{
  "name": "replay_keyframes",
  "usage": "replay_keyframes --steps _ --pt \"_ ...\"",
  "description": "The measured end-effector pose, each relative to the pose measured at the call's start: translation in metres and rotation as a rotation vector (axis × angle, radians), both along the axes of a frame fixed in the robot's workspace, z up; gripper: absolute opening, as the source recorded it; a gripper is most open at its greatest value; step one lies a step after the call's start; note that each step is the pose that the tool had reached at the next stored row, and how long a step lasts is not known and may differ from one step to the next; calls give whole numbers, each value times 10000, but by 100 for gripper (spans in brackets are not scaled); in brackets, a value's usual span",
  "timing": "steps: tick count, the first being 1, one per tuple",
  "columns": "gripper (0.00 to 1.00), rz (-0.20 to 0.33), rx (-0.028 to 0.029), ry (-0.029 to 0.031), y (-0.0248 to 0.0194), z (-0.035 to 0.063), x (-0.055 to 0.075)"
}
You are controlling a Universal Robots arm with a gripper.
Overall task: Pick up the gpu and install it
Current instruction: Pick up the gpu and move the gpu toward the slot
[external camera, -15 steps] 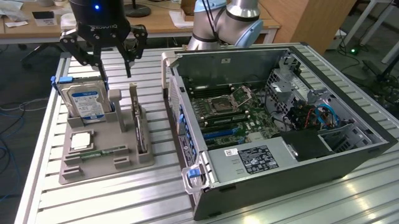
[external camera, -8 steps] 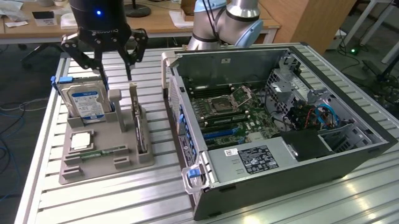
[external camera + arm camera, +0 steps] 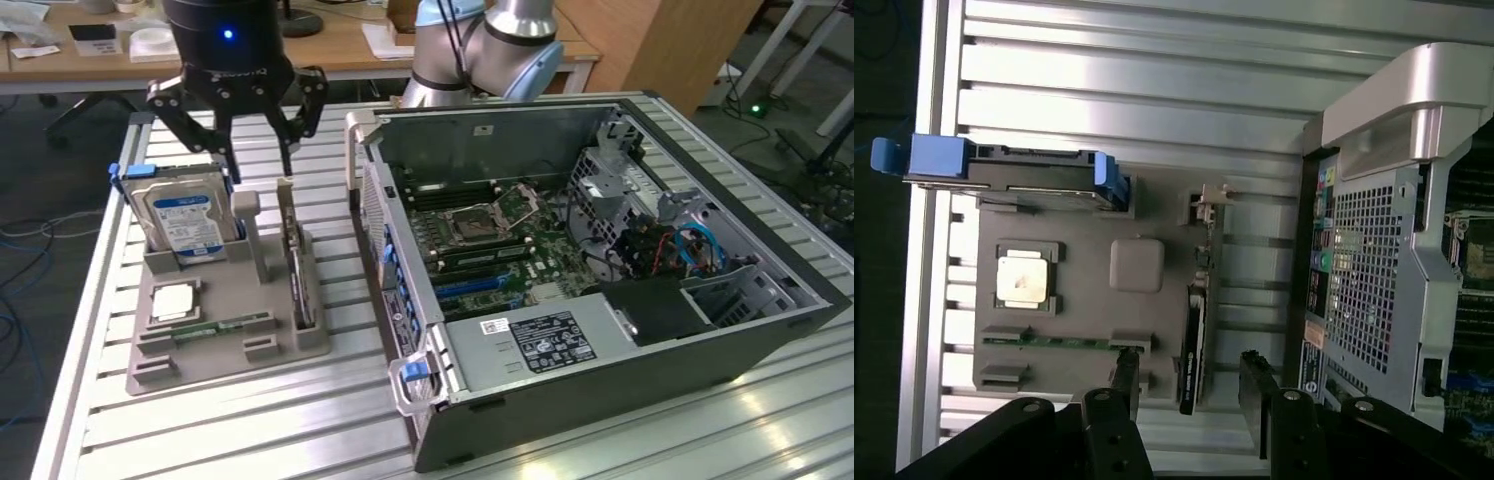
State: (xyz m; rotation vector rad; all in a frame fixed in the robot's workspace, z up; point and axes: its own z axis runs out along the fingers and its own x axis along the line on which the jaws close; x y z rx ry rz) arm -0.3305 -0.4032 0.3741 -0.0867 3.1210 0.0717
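Three spare parts, left of frame: hard drive (image 3: pixel 184 222), processor (image 3: pixel 174 300) and memory stick (image 3: pixel 220 325) slotted into a grey tray (image 3: pixel 160 375) on the slatted desk (image 3: pixel 267 430).
gpu (image 3: pixel 302 275): centre-left, standing on edge in its tray slot, likely so its top edge stays graspable.
Jaws: wide open, empty, poised above the gpu.
Computer case (image 3: pixel 694 340): right, side open, motherboard (image 3: pixel 494 240) exposed for fitting.

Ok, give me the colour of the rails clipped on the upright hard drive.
Blue plastic rails on the silver hard drive; wrist view shows them best.
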Motion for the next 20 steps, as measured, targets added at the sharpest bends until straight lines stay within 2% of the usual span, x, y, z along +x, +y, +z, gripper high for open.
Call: replay_keyframes --steps 2,4,5,11,17,20 --pt "53 -1 -1 66 -2 -10 30" --pt "53 -2 -1 171 -3 -22 52" --pt "53 -2 -1 196 -3 -29 63" --pt "53 -40 -2 197 -3 -126 68" --pt "53 -428 -7 191 -3 -223 68" --pt "53 -460 -8 190 -3 -255 70"
